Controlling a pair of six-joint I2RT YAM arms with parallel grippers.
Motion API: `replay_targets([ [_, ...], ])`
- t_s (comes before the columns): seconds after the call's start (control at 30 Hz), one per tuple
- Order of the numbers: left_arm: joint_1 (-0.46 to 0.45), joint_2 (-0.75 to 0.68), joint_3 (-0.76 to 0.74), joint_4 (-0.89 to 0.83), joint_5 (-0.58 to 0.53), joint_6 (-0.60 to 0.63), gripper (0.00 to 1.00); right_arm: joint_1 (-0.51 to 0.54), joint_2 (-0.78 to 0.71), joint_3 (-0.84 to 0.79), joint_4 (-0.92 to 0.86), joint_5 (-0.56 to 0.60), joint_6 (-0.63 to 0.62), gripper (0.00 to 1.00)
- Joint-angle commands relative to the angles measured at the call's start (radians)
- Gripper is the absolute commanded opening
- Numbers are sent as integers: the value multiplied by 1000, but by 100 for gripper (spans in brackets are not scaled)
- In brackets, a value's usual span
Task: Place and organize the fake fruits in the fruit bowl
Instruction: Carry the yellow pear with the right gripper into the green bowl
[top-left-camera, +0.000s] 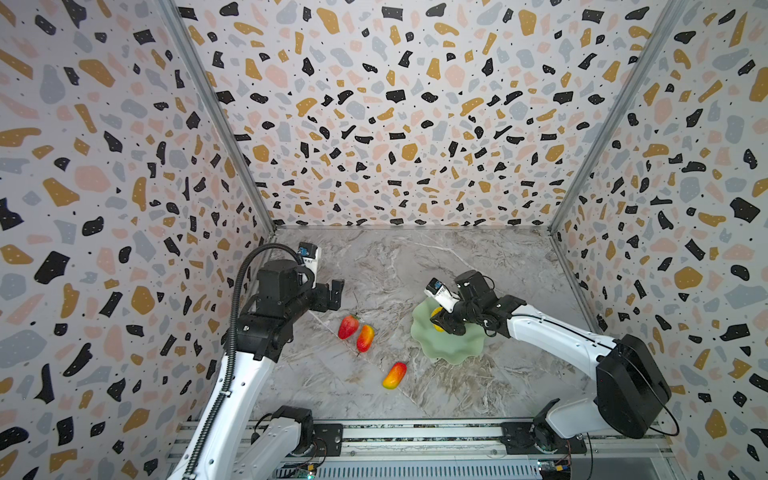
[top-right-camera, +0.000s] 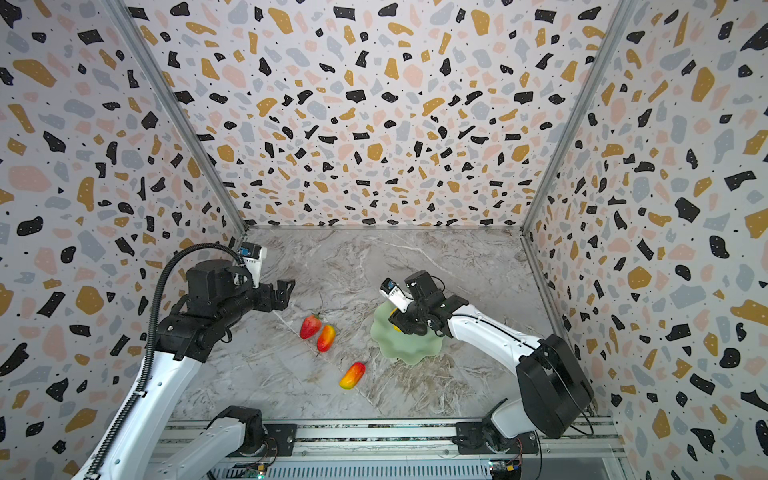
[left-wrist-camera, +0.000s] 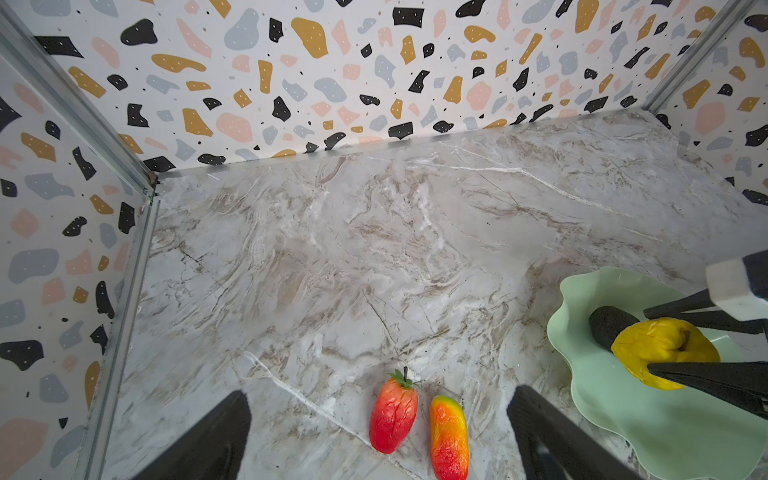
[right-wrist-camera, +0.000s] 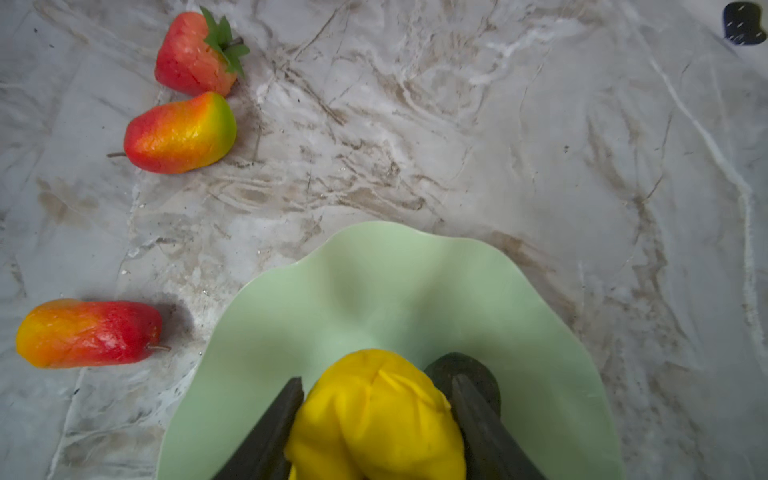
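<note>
While the fruit bowl (right-wrist-camera: 374, 291) sits beneath the right gripper (right-wrist-camera: 376, 380), its jaws clamp the bumpy yellow fruit (right-wrist-camera: 374, 428), with the avocado (left-wrist-camera: 611, 328) just beside one finger. The left gripper (left-wrist-camera: 380, 392) hangs wide open, with the strawberry (left-wrist-camera: 392, 415) and one mango (left-wrist-camera: 449, 436) just ahead between its fingertips. The second mango (right-wrist-camera: 87, 332) lies apart from both grippers.

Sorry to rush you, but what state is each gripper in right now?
Left gripper: jaws open, holding nothing.
Right gripper: jaws closed on the yellow fruit, above the fruit bowl.
</note>
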Motion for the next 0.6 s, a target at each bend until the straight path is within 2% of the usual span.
replay_targets([
  [0.0, -6, 2, 17, 34, 20, 10, 100, 2, 21, 8, 32, -36, 30, 29],
  [0.57, -6, -6, -1, 39, 9, 15, 100, 5, 168, 48, 122, -29, 20, 32],
])
